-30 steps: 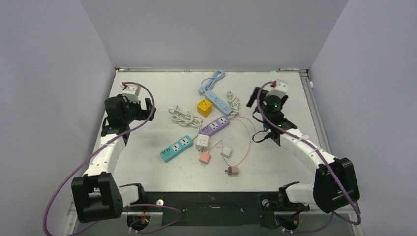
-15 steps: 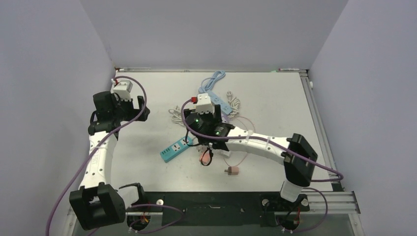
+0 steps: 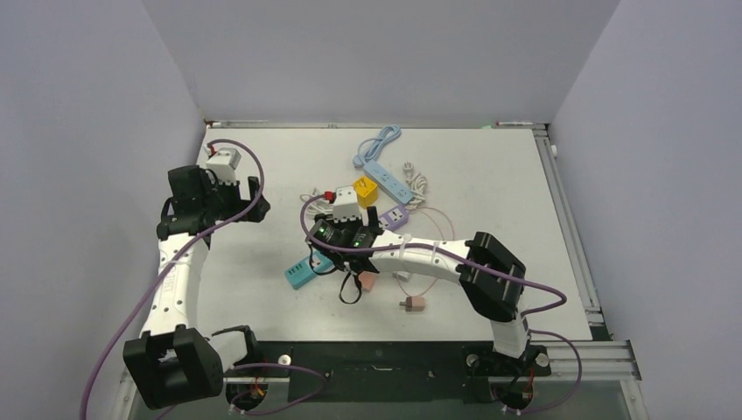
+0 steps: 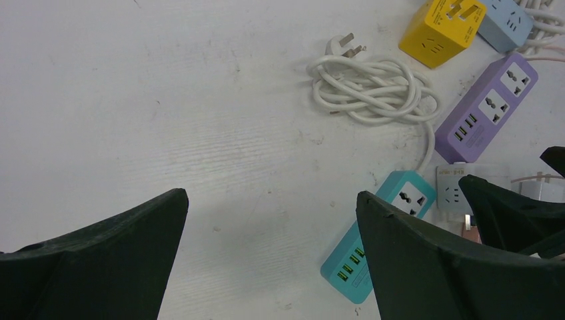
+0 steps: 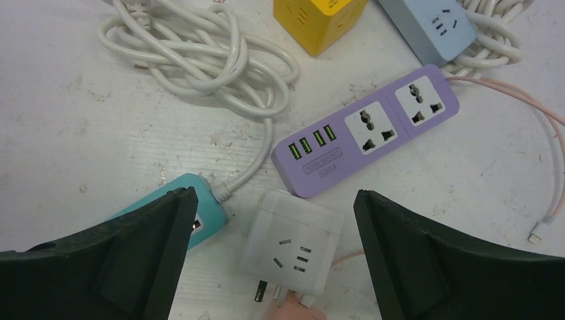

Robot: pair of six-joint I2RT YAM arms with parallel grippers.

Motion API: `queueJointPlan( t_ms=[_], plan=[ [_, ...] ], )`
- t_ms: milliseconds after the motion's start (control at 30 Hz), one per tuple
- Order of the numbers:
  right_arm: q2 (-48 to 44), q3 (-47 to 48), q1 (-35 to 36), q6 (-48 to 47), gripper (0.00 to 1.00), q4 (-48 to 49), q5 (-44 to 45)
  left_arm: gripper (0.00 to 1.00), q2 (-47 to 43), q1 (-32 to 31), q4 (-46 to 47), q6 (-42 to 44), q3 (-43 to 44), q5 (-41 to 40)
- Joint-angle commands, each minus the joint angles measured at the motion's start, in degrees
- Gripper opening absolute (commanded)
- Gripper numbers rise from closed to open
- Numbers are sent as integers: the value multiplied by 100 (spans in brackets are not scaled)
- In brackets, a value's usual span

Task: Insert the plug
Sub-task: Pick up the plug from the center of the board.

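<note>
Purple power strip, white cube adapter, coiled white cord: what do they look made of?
Purple rectangular power strip: likely moulded plastic, smooth satin, soft even sheen. White cube adapter: plastic too, matte, faintly translucent-looking. Coiled white cord: flexible rubbery or PVC jacket, judging by its tight loops.

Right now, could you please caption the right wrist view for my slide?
Open right gripper poised above a white cube adapter, with purple power strip and teal power strip alongside.

Only a short code can be roughly made out on the purple power strip (image 5: 365,130); the small print in the box above it is too blurred.
</note>
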Motion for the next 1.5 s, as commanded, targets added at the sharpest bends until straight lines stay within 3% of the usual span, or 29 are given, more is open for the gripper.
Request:
queueJointPlan(
  t_ms=[0, 500, 800, 967, 1167, 1467],
  plan=[
    [-23, -28, -15, 330, 91, -56, -106, 96, -9, 1, -139, 187, 289, 204],
    [-32, -771, -220, 556, 85, 301, -845, 96, 17, -361, -371, 307, 422, 207],
    [-47, -875, -252, 366, 53, 508, -1178, 96, -32, -683, -390, 291, 501, -51],
    [-184, -889, -340, 238, 48, 511, -1222, 96, -14, -929, -590, 368, 698, -89],
    [-1091, -1207, -512, -352, 38, 1133, -1353, 96, 25, -1008, -931, 416, 1051, 206],
    [-2732, -2187, -873, -961, 37, 2715, -2510, 96, -277, -1220, -1571, 617, 1179, 1051]
  ],
)
